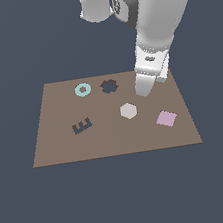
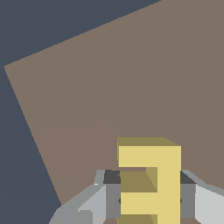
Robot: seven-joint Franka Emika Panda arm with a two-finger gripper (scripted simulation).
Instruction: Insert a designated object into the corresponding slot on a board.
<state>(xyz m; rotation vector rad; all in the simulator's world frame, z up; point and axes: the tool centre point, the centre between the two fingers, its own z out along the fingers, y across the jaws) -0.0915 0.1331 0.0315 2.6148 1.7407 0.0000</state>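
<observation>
Wrist view shows the gripper (image 2: 148, 197) closed on the yellow E block (image 2: 151, 183), held above the board (image 2: 109, 87). The E-shaped slot (image 1: 82, 125) lies well apart, near the board's other side. Any twist in the grasp could jam the prongs against the slot's edges.

My arm (image 1: 156, 10) looks like glossy white plastic with bright highlights. The board (image 1: 62, 141) is flat matt brown, smooth. The yellow E (image 2: 151, 183) between my grey fingers (image 2: 103, 199) looks smooth and matt.
</observation>
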